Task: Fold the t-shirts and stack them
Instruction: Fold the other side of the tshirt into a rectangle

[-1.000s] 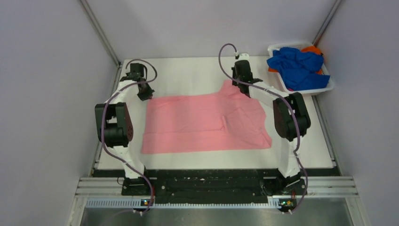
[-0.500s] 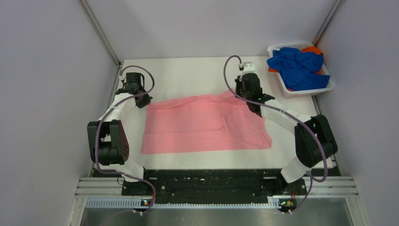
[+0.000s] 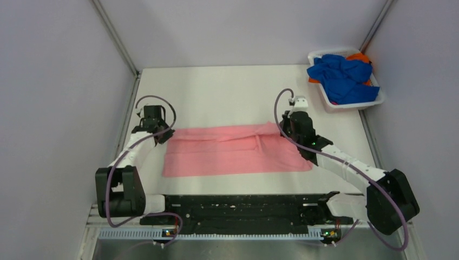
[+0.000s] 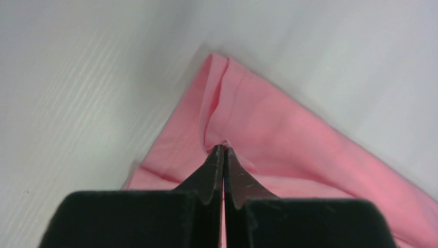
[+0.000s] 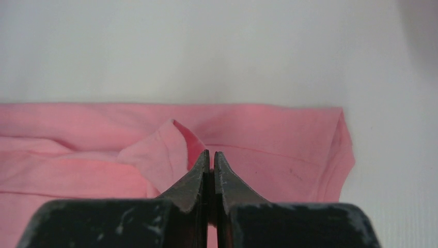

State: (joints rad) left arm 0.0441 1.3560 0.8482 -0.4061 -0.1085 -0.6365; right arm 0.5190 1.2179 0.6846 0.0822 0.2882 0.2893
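A light pink t-shirt (image 3: 233,153) lies on the white table as a long band, its far part folded toward the near edge. My left gripper (image 3: 161,136) is at the shirt's far left corner. In the left wrist view it (image 4: 223,148) is shut on a pinch of the pink cloth (image 4: 289,129). My right gripper (image 3: 290,134) is at the far right part of the shirt. In the right wrist view it (image 5: 211,153) is shut on the pink cloth (image 5: 268,135), with a raised flap just left of the tips. Royal blue shirts (image 3: 342,77) and an orange one (image 3: 360,56) sit in the basket.
The white plastic basket (image 3: 352,104) stands at the far right corner of the table. Grey walls close in the left, back and right sides. The black rail with the arm bases (image 3: 243,208) runs along the near edge.
Both grippers have moved toward the near edge, drawing the shirt's far edge over itself. The pink shirt has gone from a wide spread to a narrower band.
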